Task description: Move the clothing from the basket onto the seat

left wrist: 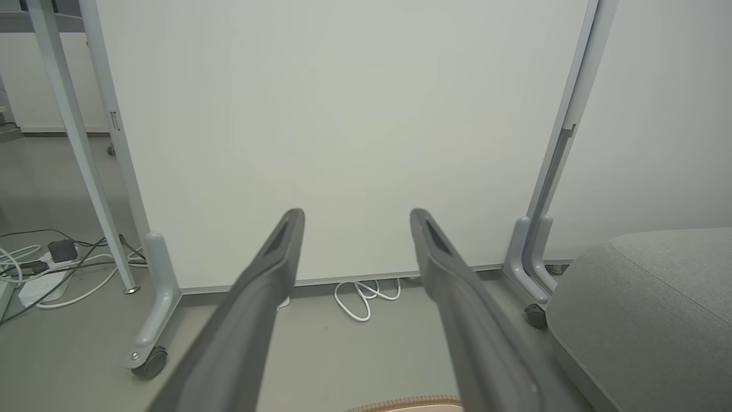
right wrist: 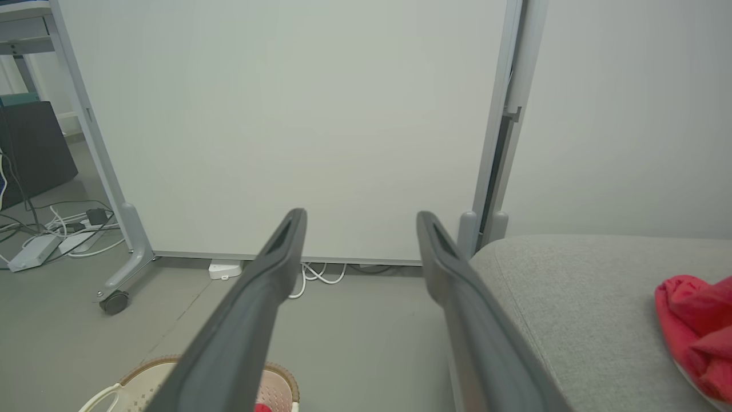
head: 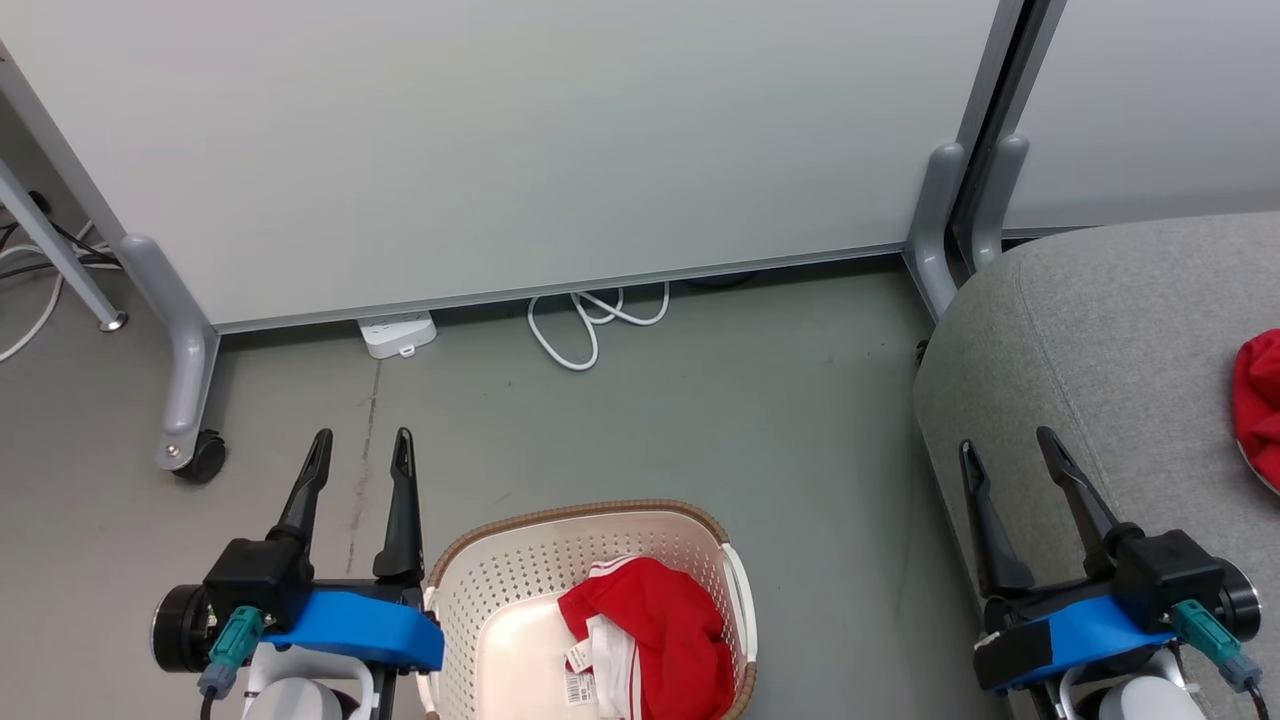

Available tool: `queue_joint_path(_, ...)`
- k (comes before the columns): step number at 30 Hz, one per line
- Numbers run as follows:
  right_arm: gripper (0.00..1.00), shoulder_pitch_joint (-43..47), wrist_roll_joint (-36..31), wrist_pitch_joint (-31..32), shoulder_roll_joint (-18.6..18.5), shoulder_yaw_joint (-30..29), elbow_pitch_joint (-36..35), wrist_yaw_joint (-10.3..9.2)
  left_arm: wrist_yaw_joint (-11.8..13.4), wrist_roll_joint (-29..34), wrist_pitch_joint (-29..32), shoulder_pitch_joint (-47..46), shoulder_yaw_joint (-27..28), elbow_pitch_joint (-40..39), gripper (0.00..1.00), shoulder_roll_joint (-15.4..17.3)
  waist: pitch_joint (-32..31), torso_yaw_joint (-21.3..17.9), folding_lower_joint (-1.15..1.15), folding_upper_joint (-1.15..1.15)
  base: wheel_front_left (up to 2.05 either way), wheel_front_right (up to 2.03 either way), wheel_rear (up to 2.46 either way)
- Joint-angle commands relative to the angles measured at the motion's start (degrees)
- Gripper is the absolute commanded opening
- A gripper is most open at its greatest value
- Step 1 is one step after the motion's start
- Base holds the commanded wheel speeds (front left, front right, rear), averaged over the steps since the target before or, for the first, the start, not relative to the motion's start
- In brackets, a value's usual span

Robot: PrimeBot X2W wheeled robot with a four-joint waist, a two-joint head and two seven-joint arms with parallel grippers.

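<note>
The basket [head: 470, 590] runs off the head view's bottom edge, so its near end is cut off, along with the near part of the red clothing [head: 660, 630] inside. A second red garment [head: 1262, 400] on the seat [head: 1100, 330] is cropped at the right edge. The print on the sticker [head: 580, 688] is too small to read.

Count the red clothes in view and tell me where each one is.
2. One red garment with white stripes lies in the basket; another red piece sits on the seat, cut off by the picture's right edge. More may hide beneath either.
</note>
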Motion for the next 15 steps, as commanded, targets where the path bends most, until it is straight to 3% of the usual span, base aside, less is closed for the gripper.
queue_joint_path(1,1.00,-0.23,-0.03,-0.20,0.12,0.06,0.11,0.01,0.03,0.09,-0.27,-0.45,-0.11,0.09,1.00,-0.07,0.09,-0.02,0.00,0.00,0.00,0.00,0.00)
queue_joint_path(15,1.00,-4.50,-0.27,-0.20,-0.46,1.04,-1.40,0.01,-1.00,1.30,-0.27,-7.60,-8.25,6.23,1.00,-0.05,4.91,-3.09,0.00,0.00,0.00,0.00,0.00)
